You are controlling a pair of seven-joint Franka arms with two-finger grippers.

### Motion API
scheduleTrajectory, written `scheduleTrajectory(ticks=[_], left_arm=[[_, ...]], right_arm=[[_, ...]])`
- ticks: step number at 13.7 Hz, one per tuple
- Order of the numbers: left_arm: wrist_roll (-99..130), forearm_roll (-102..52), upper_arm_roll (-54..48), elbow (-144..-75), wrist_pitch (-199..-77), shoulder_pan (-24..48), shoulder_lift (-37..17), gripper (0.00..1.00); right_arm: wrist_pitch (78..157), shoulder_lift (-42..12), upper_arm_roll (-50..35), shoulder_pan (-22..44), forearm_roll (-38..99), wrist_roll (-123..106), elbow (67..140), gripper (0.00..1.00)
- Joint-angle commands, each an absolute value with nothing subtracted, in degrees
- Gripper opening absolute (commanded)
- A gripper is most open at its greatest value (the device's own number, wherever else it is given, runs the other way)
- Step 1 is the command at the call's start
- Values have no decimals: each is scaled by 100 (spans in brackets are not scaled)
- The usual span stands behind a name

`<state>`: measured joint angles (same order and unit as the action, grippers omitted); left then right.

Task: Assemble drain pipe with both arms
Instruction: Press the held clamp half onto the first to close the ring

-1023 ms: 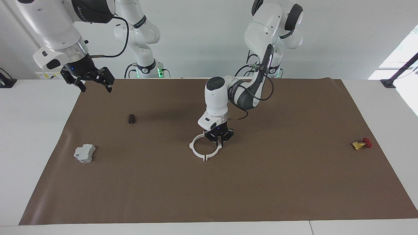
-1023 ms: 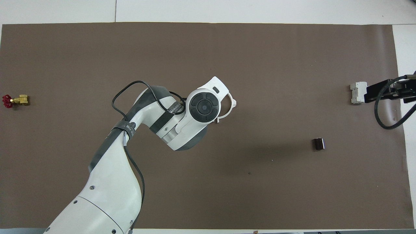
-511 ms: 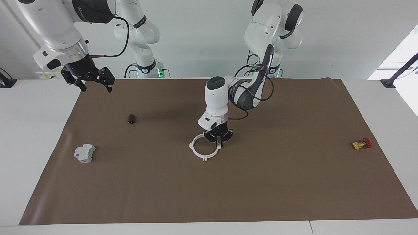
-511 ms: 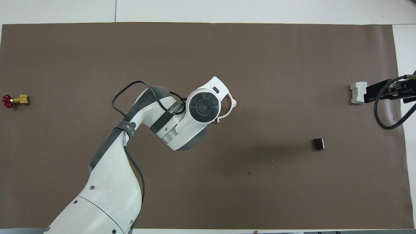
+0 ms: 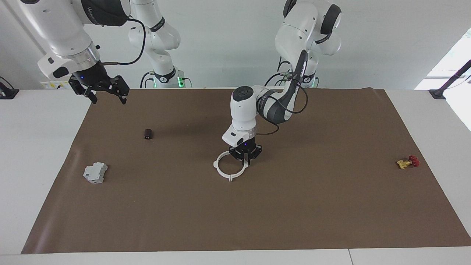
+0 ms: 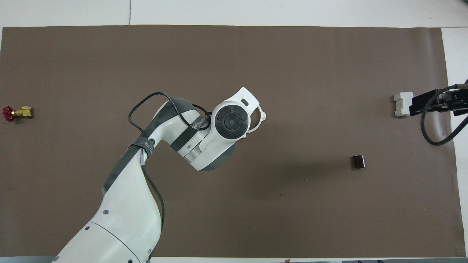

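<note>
White ring of two half pieces flat on brown mat, mid-table; nothing inside ring but bare mat; left gripper down at ring's edge toward left arm's end, fingertips pressed together on rim, pinching it; in overhead view left arm's wrist covers most of ring; dark cylinder well apart from ring, toward right arm's end and nearer robots; grey block well apart from ring toward same end; red-and-yellow valve well apart from ring, toward left arm's end; right gripper waits raised over mat's end by grey block, well apart from ring, jaws spread, holding nothing.
</note>
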<state>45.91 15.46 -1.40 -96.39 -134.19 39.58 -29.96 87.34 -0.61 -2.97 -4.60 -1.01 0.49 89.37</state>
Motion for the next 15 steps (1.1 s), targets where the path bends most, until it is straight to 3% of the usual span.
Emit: scheduleTrajectory(ticks=[1, 15], left_arm=[[4658, 1468, -88, -9747, -13526, 4034, -2944, 0], [4658, 1468, -62, -9817, -13667, 3990, -2936, 0]], right_arm=[[8692, -62, -316, -483, -44, -105, 8921, 100], [8692, -62, -316, -466, -44, -105, 8921, 100]])
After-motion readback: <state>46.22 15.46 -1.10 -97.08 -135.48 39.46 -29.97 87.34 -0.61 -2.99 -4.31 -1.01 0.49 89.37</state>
